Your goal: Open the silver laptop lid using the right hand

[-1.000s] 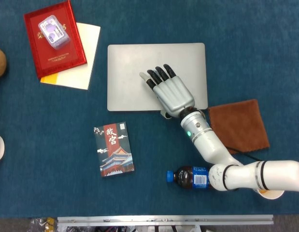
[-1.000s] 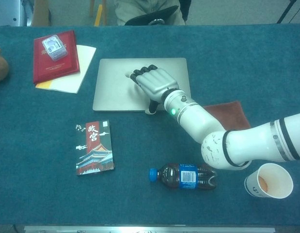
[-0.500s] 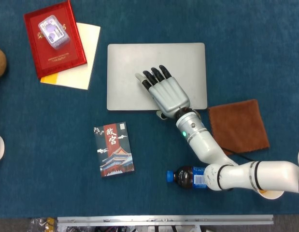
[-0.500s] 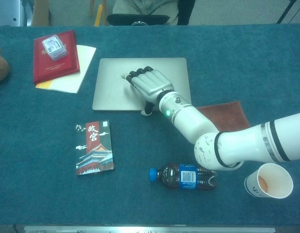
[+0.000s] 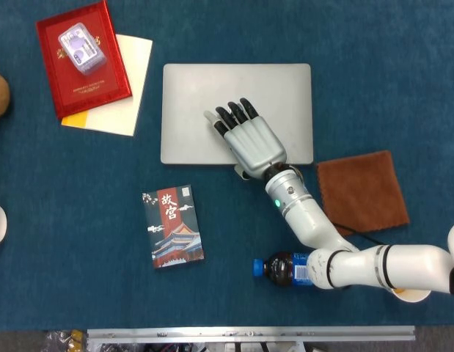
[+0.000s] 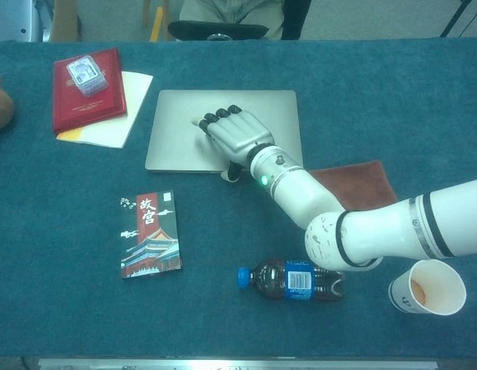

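At frame centre, the right hand (image 5: 249, 139) rests palm-down on the closed silver laptop (image 5: 190, 110), fingers (image 5: 230, 116) extended and grasping nothing, thumb at the lid's near edge.

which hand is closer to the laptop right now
Right. The right hand lies over the laptop lid, fingers spread on top and thumb at its near edge. The left hand is not in either view.

Right robot hand (image 6: 236, 139) lies palm-down on closed silver laptop (image 6: 184, 131), thumb at its near edge; brown cloth (image 6: 361, 181) beside; bottle (image 6: 296, 281) near paper cup (image 6: 427, 287)
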Controlling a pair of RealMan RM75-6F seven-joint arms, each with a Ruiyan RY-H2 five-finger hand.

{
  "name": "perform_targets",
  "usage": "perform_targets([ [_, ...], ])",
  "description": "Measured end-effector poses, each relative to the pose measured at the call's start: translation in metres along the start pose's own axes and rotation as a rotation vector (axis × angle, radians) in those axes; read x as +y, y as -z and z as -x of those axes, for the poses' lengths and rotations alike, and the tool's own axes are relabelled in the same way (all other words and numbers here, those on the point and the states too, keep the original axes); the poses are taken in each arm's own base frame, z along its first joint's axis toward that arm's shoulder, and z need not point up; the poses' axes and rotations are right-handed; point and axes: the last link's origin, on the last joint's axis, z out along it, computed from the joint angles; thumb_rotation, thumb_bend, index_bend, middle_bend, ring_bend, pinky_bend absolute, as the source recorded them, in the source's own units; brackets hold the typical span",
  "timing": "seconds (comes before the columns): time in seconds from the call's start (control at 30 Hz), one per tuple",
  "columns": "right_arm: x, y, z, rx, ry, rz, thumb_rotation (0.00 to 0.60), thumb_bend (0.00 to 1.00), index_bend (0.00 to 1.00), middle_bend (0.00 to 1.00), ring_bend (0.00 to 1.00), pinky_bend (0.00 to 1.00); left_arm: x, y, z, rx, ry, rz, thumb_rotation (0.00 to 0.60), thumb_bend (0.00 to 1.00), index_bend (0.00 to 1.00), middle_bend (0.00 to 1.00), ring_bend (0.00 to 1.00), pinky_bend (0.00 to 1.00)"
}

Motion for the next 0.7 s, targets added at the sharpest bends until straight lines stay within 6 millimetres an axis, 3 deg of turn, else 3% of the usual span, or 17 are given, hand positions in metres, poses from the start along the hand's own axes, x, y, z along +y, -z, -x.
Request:
perform_targets([
  [0.27, -0.003, 0.001, -0.004, 0.011, 0.018, -0.013, 0.600, 0.46, 0.00, 0.09, 0.00, 0.00, -0.002, -0.005, 0.006, -0.022, 0.010, 0.006, 0.599, 0.41, 0.09, 0.07, 0.02, 0.07],
  [0.7, -0.006, 0.001, -0.021, 0.056, 0.053, -0.008, 0.600, 0.48, 0.00, 0.09, 0.00, 0.00, 0.019, -0.028, 0.030, -0.151, 0.045, 0.149, 0.598, 0.41, 0.17, 0.13, 0.03, 0.07],
])
